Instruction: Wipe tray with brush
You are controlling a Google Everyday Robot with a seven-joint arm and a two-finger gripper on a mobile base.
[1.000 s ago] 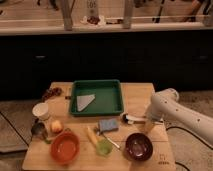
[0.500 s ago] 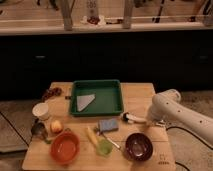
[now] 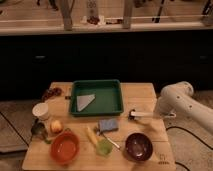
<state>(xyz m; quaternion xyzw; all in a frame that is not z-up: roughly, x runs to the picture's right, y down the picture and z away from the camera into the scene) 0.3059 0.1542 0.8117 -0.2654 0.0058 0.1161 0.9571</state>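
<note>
Tray [image 3: 120, 100]: dark green, sitting at the back middle of the table [image 3: 145, 95], with a pale grey folded scrap [image 3: 85, 102] lying in its left half.
Brush [image 3: 141, 114]: just off the tray's right front corner, slim white handle running out to the right, dark head pointing toward the tray.
End effector [image 3: 160, 114]: around the middle of the handle, on the white arm [image 3: 176, 100] reaching in from the right. It has a grip on the brush now.
Step in hand: looks like securing the brush — no wiping begun.
Doing it well: keep a firm hold on the handle, lift clear of the rim, set the head down inside, then make flat strokes.
Watch for: the blue sponge [image 3: 108, 125] and dark bowl [image 3: 138, 146] near the brush — swing over them, not through.
</note>
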